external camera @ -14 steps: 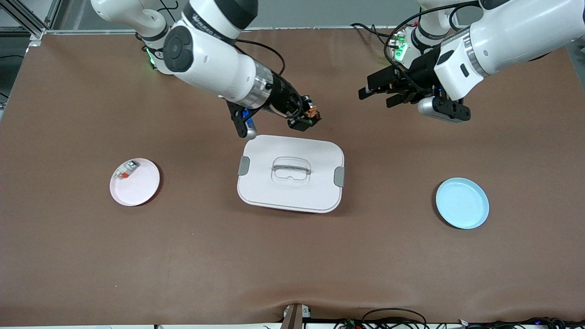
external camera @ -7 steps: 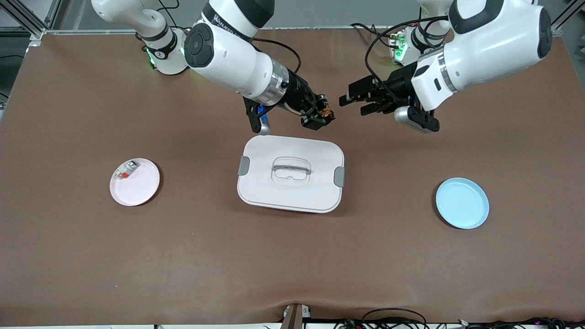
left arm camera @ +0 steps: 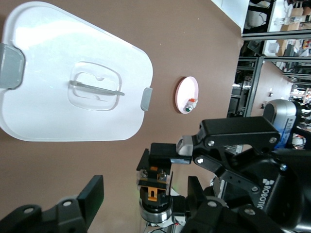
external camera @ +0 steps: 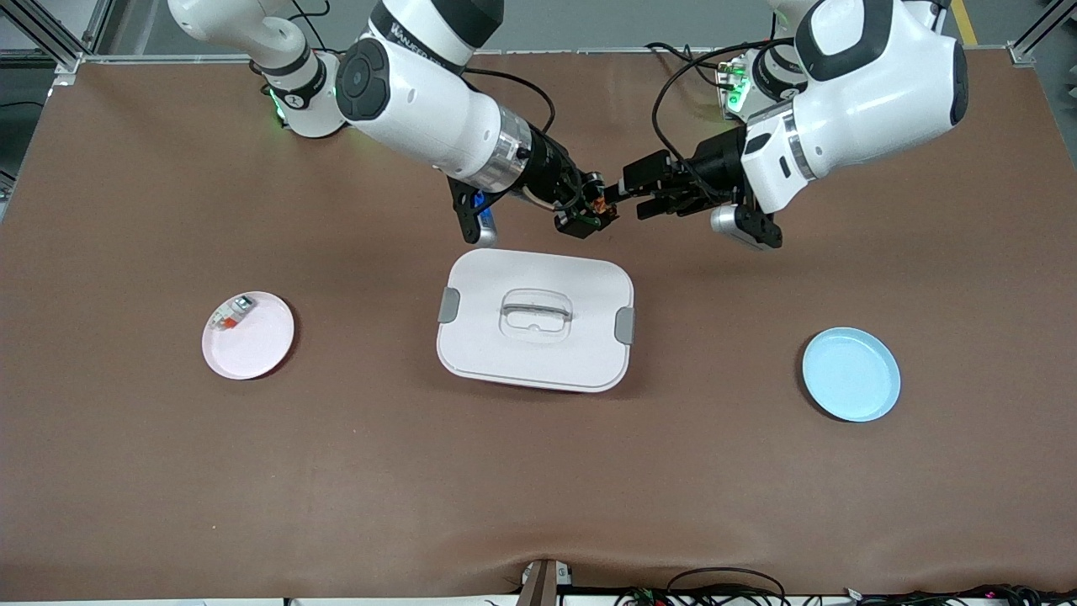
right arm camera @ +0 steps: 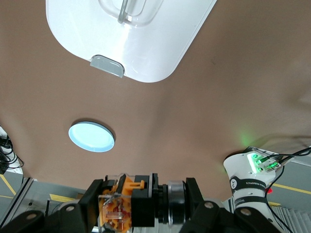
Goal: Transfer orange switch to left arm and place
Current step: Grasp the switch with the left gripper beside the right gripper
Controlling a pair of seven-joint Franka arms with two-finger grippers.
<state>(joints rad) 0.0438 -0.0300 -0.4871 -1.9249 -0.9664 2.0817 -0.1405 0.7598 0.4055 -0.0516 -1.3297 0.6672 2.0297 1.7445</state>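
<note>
The orange switch (external camera: 598,207), a small black block with an orange end, hangs in the air with my right gripper (external camera: 586,215) shut on it. Both hover over bare table beside the white box (external camera: 535,320), not over its lid. My left gripper (external camera: 633,195) has come in from the left arm's end and stands open, one finger on each side of the switch (left arm camera: 156,182) with a gap at both. In the left wrist view its fingers (left arm camera: 92,194) flank the switch. In the right wrist view the switch (right arm camera: 131,199) sits clamped in the right gripper (right arm camera: 143,201).
A pink plate (external camera: 252,347) holding a small white component (external camera: 231,314) lies toward the right arm's end. A blue plate (external camera: 850,374) lies toward the left arm's end. The box (left arm camera: 58,97) stands mid-table between them.
My left gripper has travelled toward the right gripper, so its fingers now straddle the switch, and they have narrowed. The right gripper shifted slightly toward it, still holding the switch.
</note>
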